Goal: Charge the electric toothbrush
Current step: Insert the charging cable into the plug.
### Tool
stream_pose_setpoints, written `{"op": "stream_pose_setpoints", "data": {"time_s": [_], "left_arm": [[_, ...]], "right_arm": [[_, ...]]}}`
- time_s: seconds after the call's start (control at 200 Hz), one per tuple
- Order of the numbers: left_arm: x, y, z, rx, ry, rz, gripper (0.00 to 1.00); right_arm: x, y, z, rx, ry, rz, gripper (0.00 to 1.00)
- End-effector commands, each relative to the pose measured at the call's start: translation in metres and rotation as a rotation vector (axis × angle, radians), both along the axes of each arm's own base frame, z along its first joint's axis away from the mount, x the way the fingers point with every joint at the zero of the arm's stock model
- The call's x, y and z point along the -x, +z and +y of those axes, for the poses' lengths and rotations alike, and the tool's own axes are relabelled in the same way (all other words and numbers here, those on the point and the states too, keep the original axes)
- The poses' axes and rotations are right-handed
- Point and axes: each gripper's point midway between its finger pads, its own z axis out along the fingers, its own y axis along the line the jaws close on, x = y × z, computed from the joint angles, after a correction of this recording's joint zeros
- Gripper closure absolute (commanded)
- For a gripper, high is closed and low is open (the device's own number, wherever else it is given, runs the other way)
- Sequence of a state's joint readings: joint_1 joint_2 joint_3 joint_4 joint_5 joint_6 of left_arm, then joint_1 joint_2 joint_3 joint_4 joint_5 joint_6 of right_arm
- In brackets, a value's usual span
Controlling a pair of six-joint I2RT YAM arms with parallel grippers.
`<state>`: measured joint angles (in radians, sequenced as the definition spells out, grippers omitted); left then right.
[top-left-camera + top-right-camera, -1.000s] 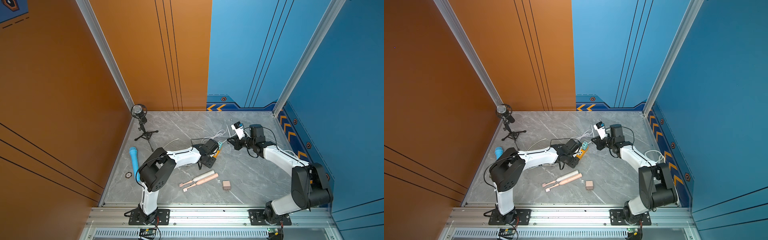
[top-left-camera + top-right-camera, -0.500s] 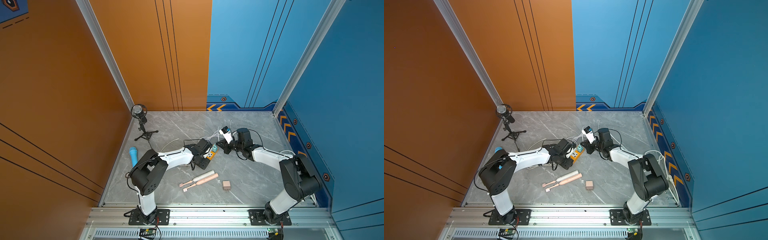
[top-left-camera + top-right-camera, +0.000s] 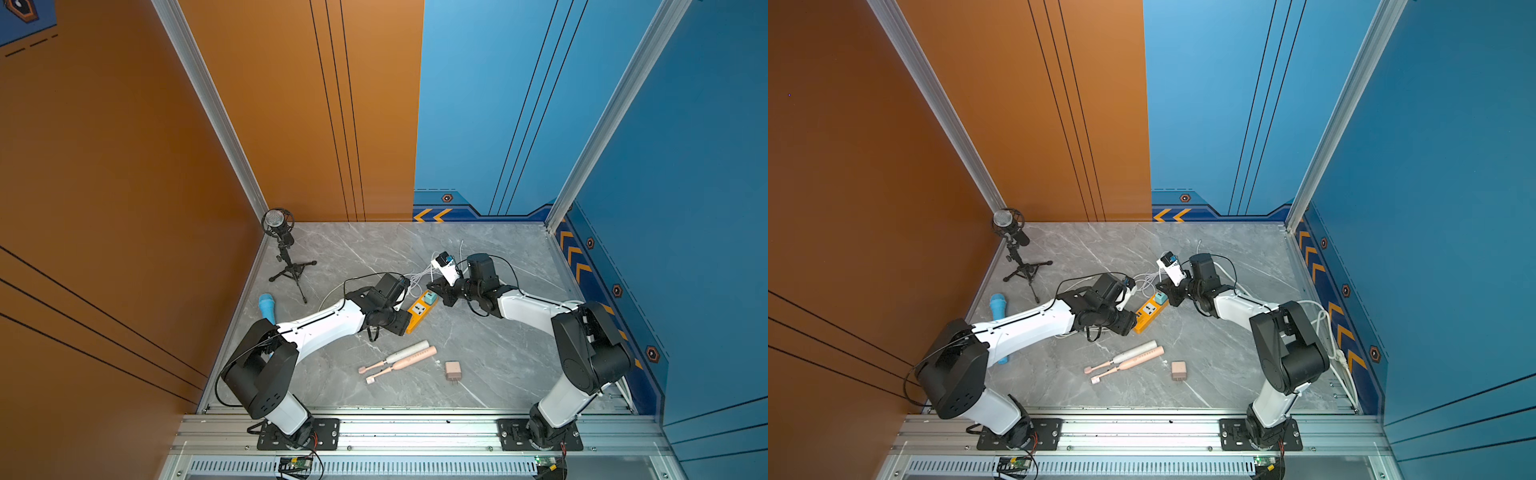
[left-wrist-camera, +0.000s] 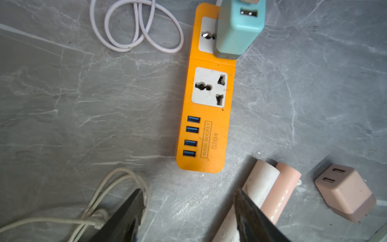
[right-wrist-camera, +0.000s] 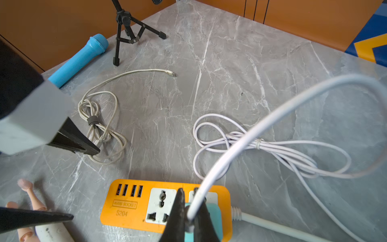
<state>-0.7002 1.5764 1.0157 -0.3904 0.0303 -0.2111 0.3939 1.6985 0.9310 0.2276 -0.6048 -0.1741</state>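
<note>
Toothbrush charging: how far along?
Done: teal adapter sits in the orange power strip. In hand: right hand shut on the white cable, held over the adapter, whose port looks empty. Left hand open, holding nothing. Remaining: plug cable in, connect a toothbrush; both lie loose.

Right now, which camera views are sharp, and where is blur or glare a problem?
Left wrist view: orange power strip crisp, label legible; left gripper dark and soft at the edge. Right wrist view: white cable held by the right gripper blurs near the lens; table beyond is sharp. Both top views: even light, no strong glare, details small.
</note>
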Motion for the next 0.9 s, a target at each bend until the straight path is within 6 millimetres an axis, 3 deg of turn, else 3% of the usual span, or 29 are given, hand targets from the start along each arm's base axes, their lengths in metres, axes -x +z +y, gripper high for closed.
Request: {"op": "stream_pose_setpoints", "data": {"time_s": [0.0,0.49,0.701,0.896], "left_arm": [[0.002,0.005,0.005,0.012,0.034,0.012,0.30],[-0.001,0.016,0.014,0.012,0.076,-0.031,0.30],[-0.001,0.021,0.018,0.017,0.085,-0.048,0.30],[0.000,0.026,0.019,0.021,0.084,-0.060,0.30]], "right_arm": [[0.006,-0.009,-0.001,0.033,0.031,0.012,1.00],[0.017,-0.028,-0.008,0.109,0.068,0.038,1.00],[0.027,-0.038,0.003,0.173,0.125,0.051,1.00],[0.019,-0.029,-0.006,0.128,0.069,0.029,1.00]]}}
